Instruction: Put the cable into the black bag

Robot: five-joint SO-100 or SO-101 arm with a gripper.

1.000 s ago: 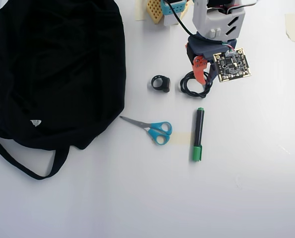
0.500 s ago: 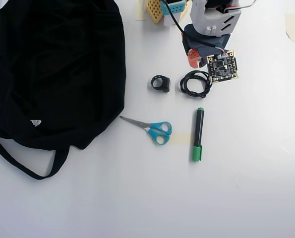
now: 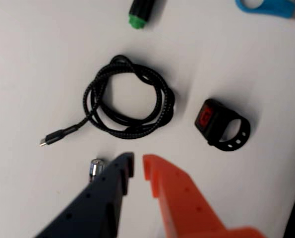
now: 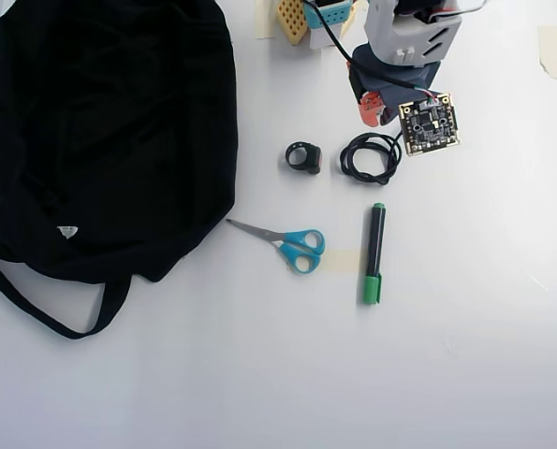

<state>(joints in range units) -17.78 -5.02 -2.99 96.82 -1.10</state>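
Cable (image 3: 130,101) is my landmark: it lies loose on the table, a small coil with its plug end trailing toward the left of the wrist view, not yet touched. Nearest the camera, my gripper (image 3: 138,166) sits just short of the coil, its dark and orange fingers nearly pressed together with only a slit between them and nothing pinched. I judge the step in hand is the grab, so I want to spread the jaws wide first, then come down over the near arc of the coil where the strands bunch, not over the thin tail. Right of the cable in the wrist view lies the ring (image 3: 222,124), close enough that I keep the orange finger (image 3: 159,173) clear of it. Beyond the cable are the marker (image 3: 139,14) tip and the scissors (image 3: 266,6). Farthest off, in the overhead view, the bag (image 4: 109,140) lies well to the left of the cable (image 4: 370,157), so a firm pinch matters for the carry.
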